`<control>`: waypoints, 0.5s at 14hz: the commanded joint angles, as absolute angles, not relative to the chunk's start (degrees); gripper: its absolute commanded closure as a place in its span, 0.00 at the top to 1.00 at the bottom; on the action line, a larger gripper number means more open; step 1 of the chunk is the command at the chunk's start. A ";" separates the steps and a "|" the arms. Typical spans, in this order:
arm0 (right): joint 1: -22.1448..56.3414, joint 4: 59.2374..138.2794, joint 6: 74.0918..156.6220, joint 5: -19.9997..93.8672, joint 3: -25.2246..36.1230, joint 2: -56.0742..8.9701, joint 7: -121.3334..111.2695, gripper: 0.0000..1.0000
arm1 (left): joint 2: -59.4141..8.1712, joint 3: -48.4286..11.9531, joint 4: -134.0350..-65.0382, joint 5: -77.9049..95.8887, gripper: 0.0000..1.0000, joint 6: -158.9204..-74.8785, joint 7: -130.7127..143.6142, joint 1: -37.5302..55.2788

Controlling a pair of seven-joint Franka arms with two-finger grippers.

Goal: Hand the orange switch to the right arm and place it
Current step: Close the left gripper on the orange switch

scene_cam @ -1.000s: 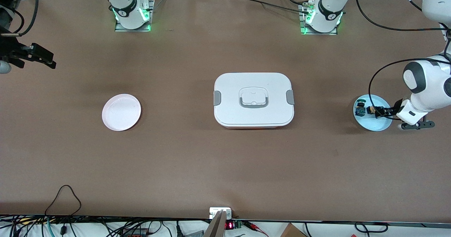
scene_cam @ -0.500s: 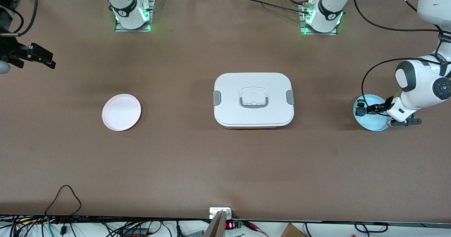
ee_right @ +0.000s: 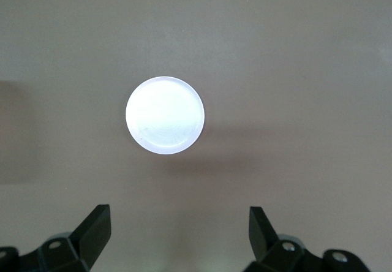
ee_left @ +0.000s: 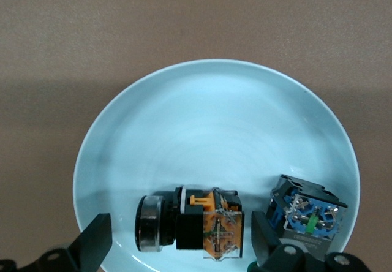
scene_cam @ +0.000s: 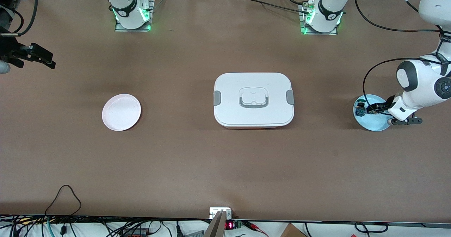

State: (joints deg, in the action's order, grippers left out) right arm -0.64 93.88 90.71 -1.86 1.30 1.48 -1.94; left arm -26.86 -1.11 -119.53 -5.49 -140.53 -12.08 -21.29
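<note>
Orange switch [ee_left: 193, 226] lies on its side in the blue plate [ee_left: 202, 125], beside the blue-and-green switch [ee_left: 306, 214]. Left gripper [ee_left: 177, 247] hangs over it with fingers spread, ready to pinch. Right gripper [ee_right: 177, 238], also spread, waits high over the table, with the white plate [scene_cam: 121, 112] in its view, probably the placing spot.

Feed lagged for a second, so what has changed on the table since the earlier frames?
The left gripper has shifted over the blue plate and now straddles the orange switch, jaws open, nothing gripped. The blue-and-green switch, pink plate, white lunch box and the waiting open right gripper stayed put.
</note>
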 commanded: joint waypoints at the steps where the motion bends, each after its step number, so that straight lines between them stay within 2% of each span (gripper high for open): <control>1: -0.61 93.34 89.91 -1.14 1.49 1.49 -1.05 1.00 | -27.33 -1.93 -119.62 -4.48 0.97 -140.71 -14.06 -22.32; 2: -0.62 93.34 89.91 -1.14 1.49 1.49 -1.05 1.00 | -27.77 -1.93 -119.62 -4.48 0.87 -140.71 -14.15 -22.41; 3: -0.62 93.34 89.91 -1.14 1.49 1.49 -1.05 1.00 | -28.12 -1.93 -119.62 -4.48 0.66 -140.54 -14.15 -22.50; 5: -0.62 93.43 89.82 -1.14 1.49 1.49 -1.05 1.00 | -27.60 -1.93 -119.01 -4.48 0.32 -139.84 -14.50 -22.41; 6: -0.70 93.43 89.82 -1.14 1.49 1.49 -1.05 1.00 | -27.34 -1.93 -118.66 -4.48 0.25 -139.57 -14.41 -22.41; 7: -0.62 93.43 89.82 -1.14 1.49 1.49 -1.05 1.00 | -26.81 -1.93 -117.17 -4.48 0.24 -138.87 -14.24 -22.41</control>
State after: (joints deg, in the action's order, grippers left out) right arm -0.65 93.88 90.65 -1.86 1.34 1.39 -1.92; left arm -27.72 -1.12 -119.28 -5.49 -140.50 -12.65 -21.45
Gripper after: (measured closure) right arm 0.000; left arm 0.282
